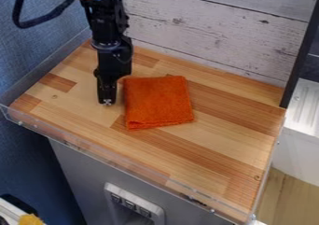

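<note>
The pincer (107, 101) hangs low over the left part of the wooden bench (218, 172), just left of an orange cloth (157, 101). It is all but clenched. The arm (109, 30) comes down from the top edge at the upper left, with a black cable (38, 22) looping out beside it. The cloth is not lifted: it lies flat on the bench, a little left of the middle, in a compact, nearly square shape. Its far left corner lies close beside the pincer, and whether the two touch there is unclear.

As for how far things have come, the cloth looks already folded, judging by its tidy outline and the stacked layers along its near edge. Those layers sit slightly uneven, so the fold seems neat rather than exact. No loose flap stands up, and its right side runs fairly straight. Whether any more folding, smoothing or shifting of the cloth is left cannot be judged from how it lies.

Behind the bench stands a whitewashed plank wall (215, 32), with a dark post (301, 53) at its right end. A low clear rim (115, 159) runs along the near side of the bench.
</note>
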Motion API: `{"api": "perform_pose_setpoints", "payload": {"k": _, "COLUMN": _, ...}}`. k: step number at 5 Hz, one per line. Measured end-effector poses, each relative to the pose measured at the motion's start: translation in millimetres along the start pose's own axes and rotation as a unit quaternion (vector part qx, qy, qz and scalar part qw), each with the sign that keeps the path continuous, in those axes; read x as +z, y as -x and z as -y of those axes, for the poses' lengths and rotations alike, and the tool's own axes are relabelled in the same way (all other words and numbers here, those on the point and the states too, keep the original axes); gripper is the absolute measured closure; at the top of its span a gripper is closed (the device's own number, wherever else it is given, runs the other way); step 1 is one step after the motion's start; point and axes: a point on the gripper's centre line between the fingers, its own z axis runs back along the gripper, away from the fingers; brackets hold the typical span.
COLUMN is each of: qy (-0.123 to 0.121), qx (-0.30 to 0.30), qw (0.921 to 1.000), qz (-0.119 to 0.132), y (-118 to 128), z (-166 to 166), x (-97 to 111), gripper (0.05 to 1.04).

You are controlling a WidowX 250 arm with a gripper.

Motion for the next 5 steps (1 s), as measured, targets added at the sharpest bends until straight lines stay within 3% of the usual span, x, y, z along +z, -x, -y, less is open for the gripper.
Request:
{"api": "perform_pose_setpoints", "payload": {"k": 1, "qy": -0.014, "qx": 0.045, "qw": 0.9989, "qz": 0.002, "y": -12.7, "z": 2.4, "x": -0.1, "gripper": 1.025}}
{"api": "perform_pose_setpoints", "payload": {"k": 2, "qy": -0.017, "qx": 0.117, "qw": 0.9929, "qz": 0.006, "y": -30.2, "z": 11.8, "x": 0.4, "gripper": 1.025}}
{"api": "perform_pose_setpoints", "payload": {"k": 3, "qy": -0.018, "qx": 0.185, "qw": 0.9825, "qz": 0.013, "y": -52.5, "z": 26.7, "x": 3.8, "gripper": 1.025}}
{"api": "perform_pose_setpoints", "payload": {"k": 5, "qy": -0.001, "qx": 0.313, "qw": 0.9490, "qz": 0.039, "y": -79.2, "z": 40.6, "x": 6.6, "gripper": 1.025}}
